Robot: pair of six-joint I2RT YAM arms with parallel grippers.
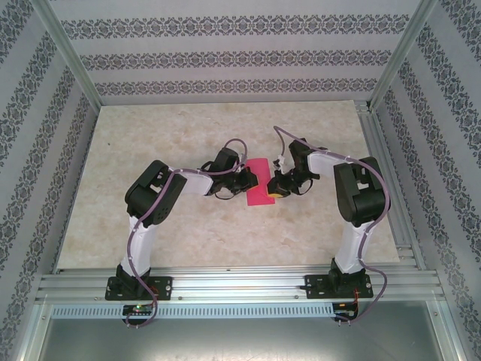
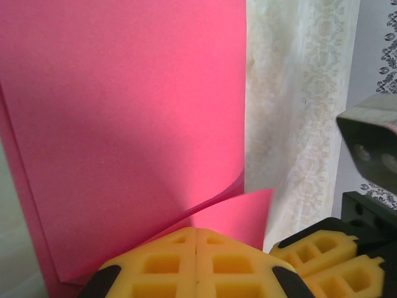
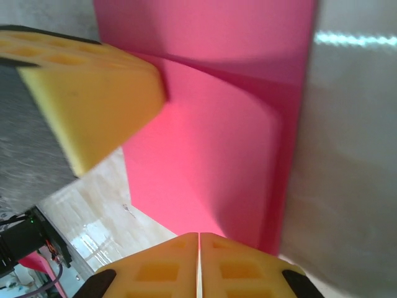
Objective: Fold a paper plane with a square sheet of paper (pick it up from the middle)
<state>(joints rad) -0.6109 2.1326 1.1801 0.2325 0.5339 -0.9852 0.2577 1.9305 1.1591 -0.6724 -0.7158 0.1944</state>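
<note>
At table [image 1: 150, 226] centre lies the sheet of paper [image 1: 259, 183], doubled into a strip: an early fold, I judge. At its 9 o'clock the left gripper [image 2: 196, 261], at 4 o'clock the right gripper [image 3: 198, 264] — both pressed together (the right one on nothing). Next probably: press 1 crease flat.

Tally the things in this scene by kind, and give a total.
Sheet of paper: 1
Robot arms: 2, the left arm and the right arm
Total: 3
</note>
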